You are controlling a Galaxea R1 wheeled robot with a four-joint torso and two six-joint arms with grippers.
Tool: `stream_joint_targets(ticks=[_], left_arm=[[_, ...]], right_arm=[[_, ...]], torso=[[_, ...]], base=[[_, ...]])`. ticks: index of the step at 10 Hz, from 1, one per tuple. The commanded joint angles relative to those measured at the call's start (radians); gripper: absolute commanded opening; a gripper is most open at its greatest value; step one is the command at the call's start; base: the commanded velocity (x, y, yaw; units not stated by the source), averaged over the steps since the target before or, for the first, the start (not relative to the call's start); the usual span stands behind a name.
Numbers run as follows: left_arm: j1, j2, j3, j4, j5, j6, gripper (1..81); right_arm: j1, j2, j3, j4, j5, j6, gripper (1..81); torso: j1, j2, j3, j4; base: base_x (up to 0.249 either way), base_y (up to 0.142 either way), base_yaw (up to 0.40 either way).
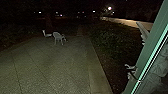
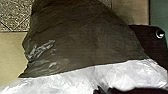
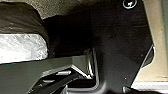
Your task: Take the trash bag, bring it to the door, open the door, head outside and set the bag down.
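head view: way open onto paving [image 1: 55, 65] beside the green frame [image 1: 151, 47]; trash bag [image 2: 85, 37] seemingly carried, setting-down left; whether clamped, i cannot tell.

A paved outdoor yard at night, with pale chairs [image 1: 58, 36], dark shrubs [image 1: 107, 36] and a distant lamp [image 1: 109, 8]

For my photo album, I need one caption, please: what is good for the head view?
Night on the paved yard: pale chairs, bushes alongside, a bright lamp beyond.
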Motion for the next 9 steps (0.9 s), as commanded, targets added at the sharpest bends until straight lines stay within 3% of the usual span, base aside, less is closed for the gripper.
stream_joint_targets(ticks=[1,5,9], left_arm=[[-0.045,-0.006,-0.001,-0.005,0.061,0.002,1.0],[-0.044,-0.006,0.0,-0.003,0.061,0.002,1.0],[-0.045,-0.007,-0.001,-0.003,0.06,0.002,1.0]], right_arm=[[0.025,0.005,0.005,-0.001,-0.056,-0.001,81.1],[0.026,0.005,0.007,-0.001,-0.058,-0.001,81.1],[0.025,0.005,0.007,-0.001,-0.058,-0.001,81.1]], torso=[[0.0,0.0,0.0,0.0],[0.0,0.0,0.0,0.0],[-0.001,0.0,0.0,0.0]], base=[[0.0,0.0,0.0],[0.0,0.0,0.0],[0.103,0.0,0.0]])
